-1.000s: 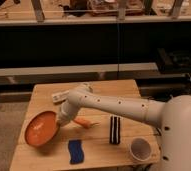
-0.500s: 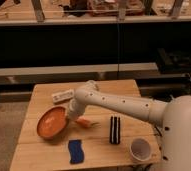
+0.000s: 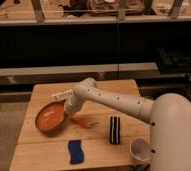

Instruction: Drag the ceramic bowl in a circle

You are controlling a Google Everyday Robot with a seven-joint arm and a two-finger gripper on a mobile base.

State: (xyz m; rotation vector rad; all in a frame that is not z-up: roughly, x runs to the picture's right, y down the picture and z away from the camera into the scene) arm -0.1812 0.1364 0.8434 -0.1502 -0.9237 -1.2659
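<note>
The ceramic bowl [image 3: 50,116] is a wide, shallow orange dish on the left part of the wooden table [image 3: 104,90]. My white arm reaches from the right across the table, and my gripper [image 3: 65,111] comes down at the bowl's right rim, touching it. Just right of the bowl, below the arm, lies a slim orange carrot [image 3: 83,121].
A blue sponge [image 3: 76,151] lies near the table's front edge. A black-and-white striped block [image 3: 115,130] stands right of centre, and a small white bowl [image 3: 139,149] sits at the front right. A white flat object [image 3: 60,95] lies behind the bowl. Dark counters stand beyond.
The bowl has moved right and away from the front edge with my gripper on its rim. The arm's elbow has moved with it.
</note>
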